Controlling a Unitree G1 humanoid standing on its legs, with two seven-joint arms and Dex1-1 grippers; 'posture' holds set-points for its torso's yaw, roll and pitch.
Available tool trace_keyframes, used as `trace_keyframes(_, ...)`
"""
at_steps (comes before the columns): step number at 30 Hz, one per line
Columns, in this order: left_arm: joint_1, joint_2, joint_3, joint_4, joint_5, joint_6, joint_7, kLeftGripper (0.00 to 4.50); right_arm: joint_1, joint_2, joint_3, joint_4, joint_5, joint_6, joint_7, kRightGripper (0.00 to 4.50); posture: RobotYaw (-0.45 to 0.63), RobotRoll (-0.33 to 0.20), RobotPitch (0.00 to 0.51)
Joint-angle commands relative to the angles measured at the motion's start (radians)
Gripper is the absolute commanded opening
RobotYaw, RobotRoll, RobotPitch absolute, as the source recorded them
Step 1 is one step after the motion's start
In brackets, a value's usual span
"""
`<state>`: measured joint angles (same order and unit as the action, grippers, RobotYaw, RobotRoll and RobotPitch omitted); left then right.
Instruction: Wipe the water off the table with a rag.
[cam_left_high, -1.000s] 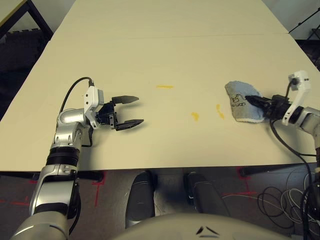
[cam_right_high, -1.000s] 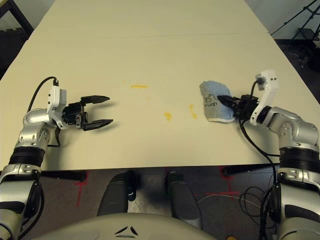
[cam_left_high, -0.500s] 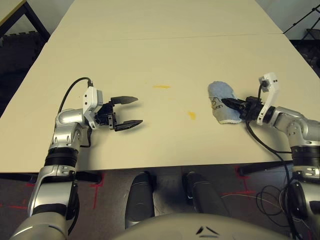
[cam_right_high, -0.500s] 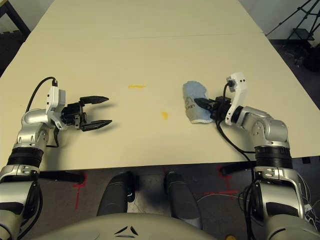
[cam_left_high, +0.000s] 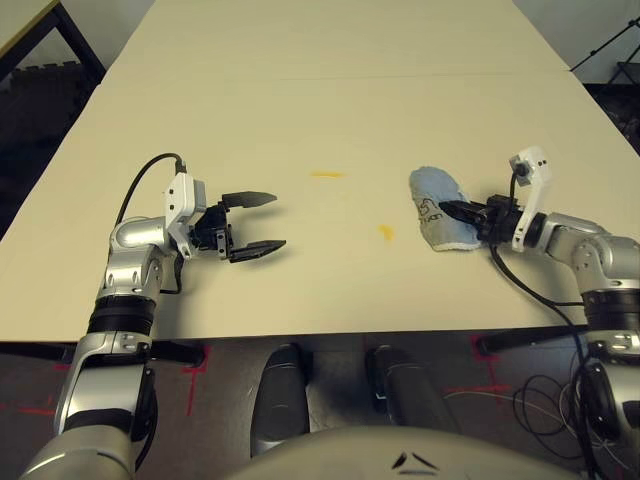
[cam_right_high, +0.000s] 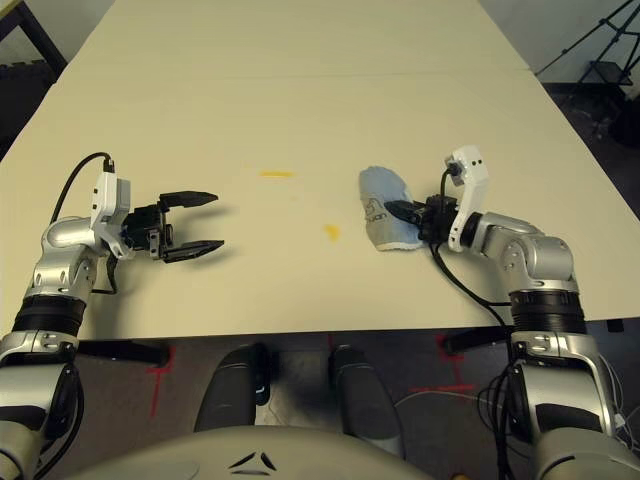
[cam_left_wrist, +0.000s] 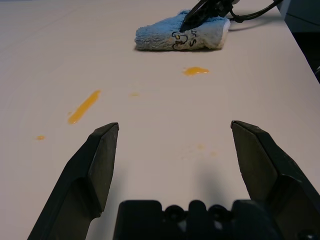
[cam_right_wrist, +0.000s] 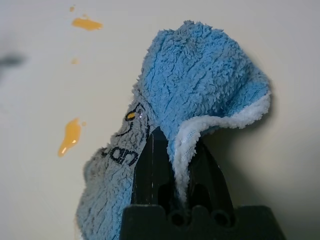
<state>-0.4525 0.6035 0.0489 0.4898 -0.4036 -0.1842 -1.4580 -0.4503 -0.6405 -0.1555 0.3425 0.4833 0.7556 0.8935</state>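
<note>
Surface: pale cream tabletop (cam_left_high: 330, 110), smooth, one thin seam line running across the far half; dark floor and cables beyond its edges.

Left claw (cam_left_high: 254, 221): fingers spread wide, holding nothing and touching nothing, resting low over bare tabletop. Nothing lies between its fingers.

Water, streak (cam_left_high: 327, 175): thin yellow-orange line, ahead of the left claw and slightly to its far side, well apart from it.

Water, spot (cam_left_high: 386, 232): small yellow-orange blot, between the two claws, nearer the right claw; just beyond the rag's leading edge, not touching it.

Rag (cam_left_high: 435, 209): light blue terry cloth with dark lettering and a whitish edge, bunched into a folded lump lying on the tabletop in front of the right claw. Judged light, soft and limp; it should drag flat under slight downward pressure and will fold or roll if pushed by one corner. Best held at the doubled whitish edge, where the layers give bulk.

Right claw (cam_left_high: 461, 212): fingers pinched closed on that folded edge of the rag, cloth draped ahead of the tips.
</note>
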Motion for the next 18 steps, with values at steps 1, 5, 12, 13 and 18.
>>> trace_keyframes(1,-0.004,0.001,-0.004,0.020,0.014,-0.003,-0.005,4.50,0.011,-0.067,-0.054,0.065,-0.020,-0.011,-0.014,0.06,0.06,0.000,0.155)
trace_keyframes(5,-0.010,-0.002,-0.006,0.026,0.016,-0.005,-0.007,4.50,-0.012,-0.118,-0.086,0.111,-0.019,-0.033,-0.016,0.06,0.06,0.000,0.154)
trace_keyframes(12,-0.016,-0.003,-0.009,0.036,0.019,-0.011,-0.010,4.50,-0.071,-0.128,-0.125,0.102,0.028,-0.022,0.006,0.06,0.06,0.000,0.146)
trace_keyframes(13,-0.017,-0.003,-0.009,0.038,0.020,-0.013,-0.011,4.50,-0.080,-0.115,-0.133,0.080,0.049,-0.007,0.011,0.06,0.06,0.000,0.146)
trace_keyframes(18,-0.010,0.006,-0.005,0.040,0.021,-0.018,-0.016,4.50,-0.114,-0.055,-0.141,-0.019,0.125,0.057,0.009,0.06,0.07,0.000,0.146)
